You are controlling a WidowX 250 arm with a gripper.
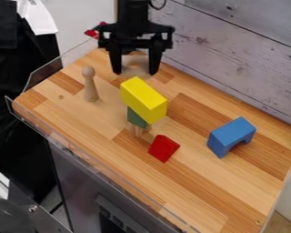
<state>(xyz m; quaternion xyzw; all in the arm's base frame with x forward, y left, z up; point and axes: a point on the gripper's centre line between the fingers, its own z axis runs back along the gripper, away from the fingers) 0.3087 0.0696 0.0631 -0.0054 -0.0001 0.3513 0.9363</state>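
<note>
A black two-finger gripper (136,73) hung over the far end of a wooden work surface, its fingers spread wide apart, with a pale, blurred shape (136,64) showing between them, too unclear to name. Just in front of the gripper, a yellow block (143,99) lay atop a green block (136,118), raised above the boards near the middle of the work surface. The yellow block's long axis ran aslant, from upper left to lower right, one end pointing back toward the gripper and the other toward the near right side. Below the green block showed a pale wooden piece (138,131), mostly hidden.

Near the stack, toward the camera, sat a small red block (164,148); a blue arch block (232,136) rested well apart to the right, its curved opening facing the lower right. A round-headed wooden peg (90,84) stood upright to the left.

The surface, a counter (199,193) of light and darker wood strips, had a clear rim (87,157) along its left side. Weathered gray planks (233,50) formed the wall behind, while dark cloth (20,109) and a white cloth (38,18) hung at left. A gray metal front (78,182) stood below the counter's edge.
</note>
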